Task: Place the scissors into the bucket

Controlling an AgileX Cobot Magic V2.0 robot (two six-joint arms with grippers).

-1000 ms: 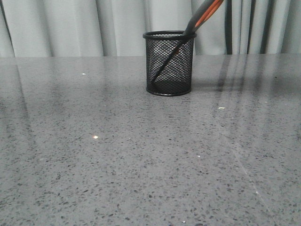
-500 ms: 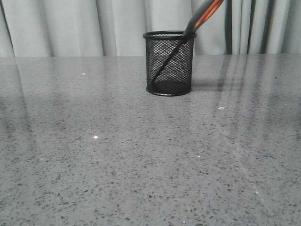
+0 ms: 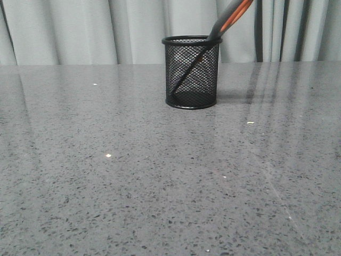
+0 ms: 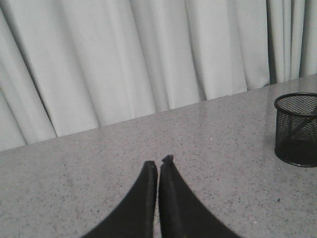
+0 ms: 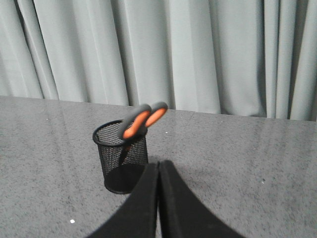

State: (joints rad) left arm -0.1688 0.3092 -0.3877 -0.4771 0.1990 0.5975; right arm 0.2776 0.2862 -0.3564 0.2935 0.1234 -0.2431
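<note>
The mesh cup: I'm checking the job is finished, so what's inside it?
The scissors stand inside the cup, blades down and slanting, handles leaning over the rim. The blades show through the mesh; whether their tip touches the bottom is hidden.

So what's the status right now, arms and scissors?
Both grippers, left and right, shut, empty. Scissors in bucket, blades down, handles leaning over the rim. Nothing in the way.

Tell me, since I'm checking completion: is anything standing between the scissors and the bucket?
Nothing visible does. The scissors already stand blades-down inside the bucket, handles leaning over its rim. Both end effectors, left and right, are shut and hold nothing.
</note>
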